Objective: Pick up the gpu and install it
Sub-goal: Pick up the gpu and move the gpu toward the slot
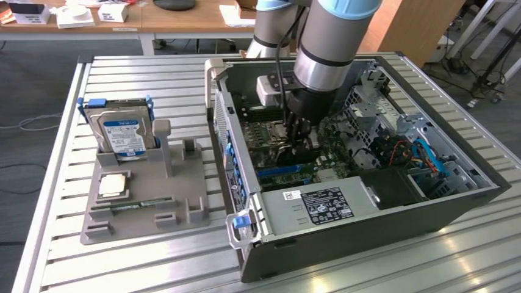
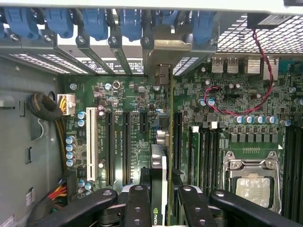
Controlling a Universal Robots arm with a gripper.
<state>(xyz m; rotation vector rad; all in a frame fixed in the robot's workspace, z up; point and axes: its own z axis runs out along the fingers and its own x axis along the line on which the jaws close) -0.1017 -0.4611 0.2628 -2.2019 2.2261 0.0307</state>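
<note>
The gpu [image 2: 159,172] in my hand [image 2: 158,196] bears an Nvidia mark on its edge. In the case [image 1: 358,244], the supply [image 1: 277,217] has a black label [image 1: 327,206] and a white sticker [image 1: 291,196] whose print I cannot read. Beside the case, the blue label [image 1: 124,135] on the drive [image 1: 110,118] is unreadable too.

Here's the slatted metal table [image 1: 122,73], its pale silver ribs catching a soft, even light. Beyond its far edge runs a wooden desk [image 1: 179,24], with small white boxes [image 1: 114,12] and papers [image 1: 236,15] scattered on top. Off the table toward the exterior view's left there's grey carpet floor [image 1: 33,79], and a thin cable [image 1: 28,122] loops across it. Past the table's far corner on the exterior view's right stands a tall wooden panel [image 1: 415,27], then metal stand legs [image 1: 488,67] on the same grey floor.
</note>
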